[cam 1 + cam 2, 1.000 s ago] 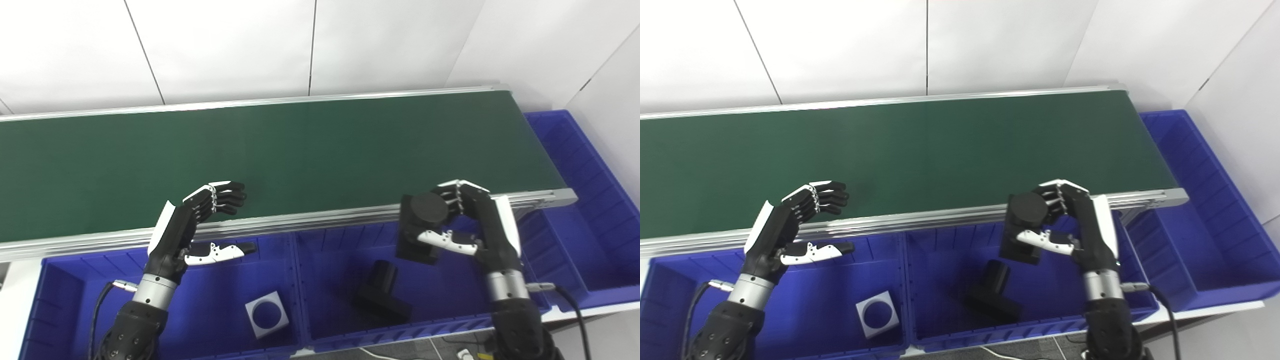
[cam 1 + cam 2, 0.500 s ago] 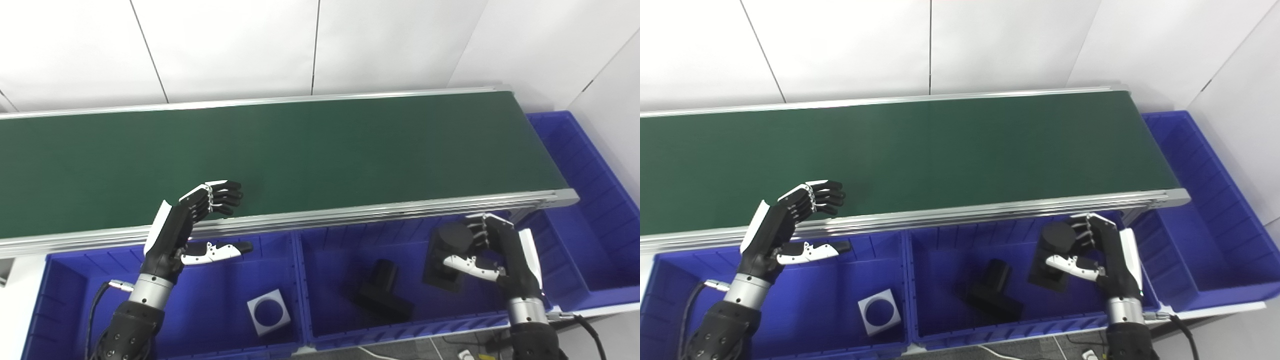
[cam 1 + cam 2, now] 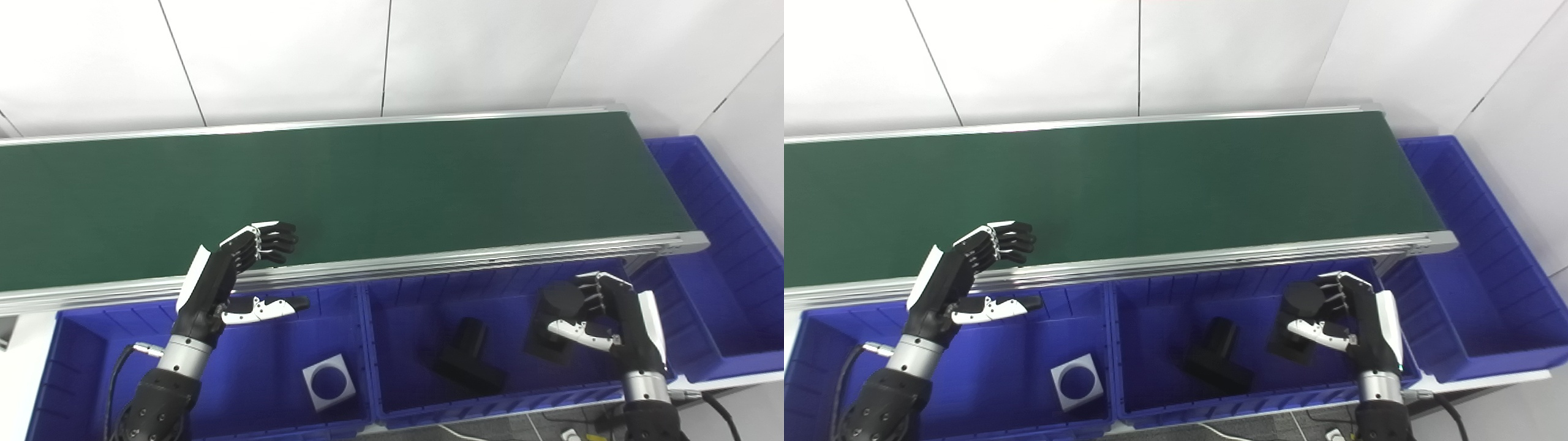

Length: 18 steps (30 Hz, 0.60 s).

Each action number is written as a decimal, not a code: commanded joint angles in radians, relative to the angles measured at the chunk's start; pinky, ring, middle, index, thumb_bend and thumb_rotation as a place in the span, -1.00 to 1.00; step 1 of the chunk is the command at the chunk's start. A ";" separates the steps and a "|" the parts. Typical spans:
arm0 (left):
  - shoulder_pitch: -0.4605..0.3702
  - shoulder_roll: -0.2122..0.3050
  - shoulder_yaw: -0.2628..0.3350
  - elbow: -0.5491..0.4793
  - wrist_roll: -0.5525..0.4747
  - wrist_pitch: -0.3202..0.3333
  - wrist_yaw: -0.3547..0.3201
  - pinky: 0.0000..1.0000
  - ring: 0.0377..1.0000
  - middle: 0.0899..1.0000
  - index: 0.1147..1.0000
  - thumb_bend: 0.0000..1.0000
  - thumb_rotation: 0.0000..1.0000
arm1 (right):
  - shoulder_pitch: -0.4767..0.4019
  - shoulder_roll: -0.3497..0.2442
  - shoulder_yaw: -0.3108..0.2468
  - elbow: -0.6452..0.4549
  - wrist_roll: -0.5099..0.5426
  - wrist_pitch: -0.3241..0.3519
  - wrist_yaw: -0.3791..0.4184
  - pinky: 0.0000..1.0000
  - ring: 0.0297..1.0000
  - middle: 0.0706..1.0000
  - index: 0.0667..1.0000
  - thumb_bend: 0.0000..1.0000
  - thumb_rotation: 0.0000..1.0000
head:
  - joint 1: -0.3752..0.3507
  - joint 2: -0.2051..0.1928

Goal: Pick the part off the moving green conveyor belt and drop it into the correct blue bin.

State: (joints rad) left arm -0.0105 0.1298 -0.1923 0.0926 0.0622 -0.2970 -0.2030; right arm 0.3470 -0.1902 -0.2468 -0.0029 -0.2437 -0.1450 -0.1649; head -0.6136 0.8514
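Observation:
My right hand (image 3: 603,315) is shut on a black part (image 3: 556,321), a round cylinder on a square base, and holds it low inside the middle blue bin (image 3: 429,407), near its right end. It also shows in the right eye view (image 3: 1297,321). Another black part (image 3: 465,358) of the same shape lies on its side on that bin's floor. My left hand (image 3: 236,275) is open and empty, at the near rail of the green conveyor belt (image 3: 343,184), above the left blue bin (image 3: 79,343). No part is on the belt.
A white square block with a round hole (image 3: 327,383) lies in the left bin. A third blue bin (image 3: 723,257) stands at the belt's right end. The belt's metal rail (image 3: 429,263) runs just above the bins' far walls.
My right hand has carried the black part from the belt's near rail down and to the right into the middle bin. In the last half second it barely moved. My left hand stayed put.

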 commanded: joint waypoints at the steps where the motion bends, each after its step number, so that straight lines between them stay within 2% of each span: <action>1: -0.013 0.003 0.006 -0.031 -0.008 -0.021 -0.003 0.20 0.29 0.31 0.33 0.33 -1.00 | -0.001 -0.007 -0.011 -0.044 -0.004 -0.052 -0.027 -0.11 0.03 -0.11 -0.07 0.06 -0.99 | 0.000 0.002; 2: -0.012 0.003 0.007 -0.032 -0.007 -0.020 -0.003 0.20 0.29 0.31 0.33 0.33 -1.00 | 0.000 -0.006 -0.010 -0.047 -0.007 -0.052 -0.029 -0.03 0.11 0.10 0.11 0.38 -0.86 | 0.000 0.002; 4: -0.010 0.003 0.006 -0.035 -0.008 -0.012 -0.005 0.20 0.28 0.30 0.33 0.33 -1.00 | 0.002 -0.007 -0.006 -0.055 -0.021 -0.049 -0.032 0.08 0.25 0.33 0.32 0.68 -0.68 | 0.008 -0.002; 6: -0.009 0.003 0.006 -0.036 -0.008 -0.010 -0.005 0.20 0.28 0.31 0.33 0.33 -1.00 | 0.004 -0.007 -0.005 -0.059 -0.026 -0.047 -0.032 0.14 0.31 0.40 0.39 0.76 -0.61 | 0.009 -0.002; 11: -0.007 0.002 0.005 -0.038 -0.006 -0.010 -0.005 0.21 0.28 0.31 0.33 0.33 -1.00 | 0.003 -0.005 -0.005 -0.056 -0.024 -0.059 -0.038 0.22 0.38 0.46 0.44 0.83 -0.63 | 0.011 -0.004; 18: -0.007 0.001 0.004 -0.039 0.001 -0.006 -0.005 0.21 0.29 0.31 0.34 0.32 -1.00 | 0.005 -0.013 0.003 -0.052 -0.029 -0.078 -0.042 0.20 0.37 0.49 0.49 0.87 -0.61 | 0.016 -0.005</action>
State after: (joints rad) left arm -0.0062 0.1295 -0.1927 0.0845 0.0632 -0.2916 -0.2083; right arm 0.3522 -0.1877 -0.2394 -0.0312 -0.2682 -0.1612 -0.1875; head -0.5983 0.8452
